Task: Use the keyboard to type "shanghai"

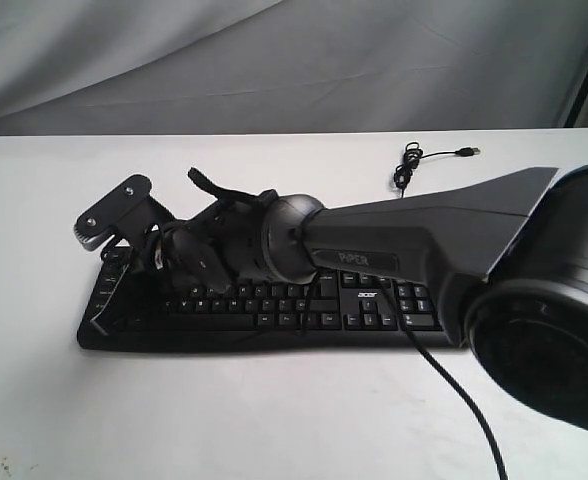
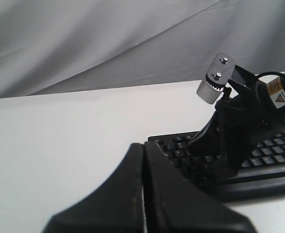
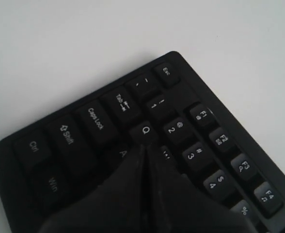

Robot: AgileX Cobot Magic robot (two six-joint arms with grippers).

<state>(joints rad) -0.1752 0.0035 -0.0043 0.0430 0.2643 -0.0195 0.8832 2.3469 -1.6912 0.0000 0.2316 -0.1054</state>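
The wide black plastic keyboard with white legends (image 1: 374, 310) lies flat on the white desk (image 1: 274, 420), with its thin black USB cable (image 1: 411, 165) coiled behind it. The right tool (image 3: 146, 148) hangs over the keyboard's Esc end. Its 2 fingers are pressed together on nothing, and the joined tip sits just by the Q key (image 3: 145, 130) and the A key (image 3: 121, 154); whether it touches a cap I cannot tell. The left tool (image 2: 143, 148), likewise closed and empty, hovers off that same end of the keyboard.

The keyboard looks stiff and light, and it would likely skid if shoved sideways, so it wants no grip at all. The place to touch is the centre of 1 keycap at a time, pressed straight down with the closed tip. The caps probably spring back after short travel, and a tip landing between 2 caps could press both.
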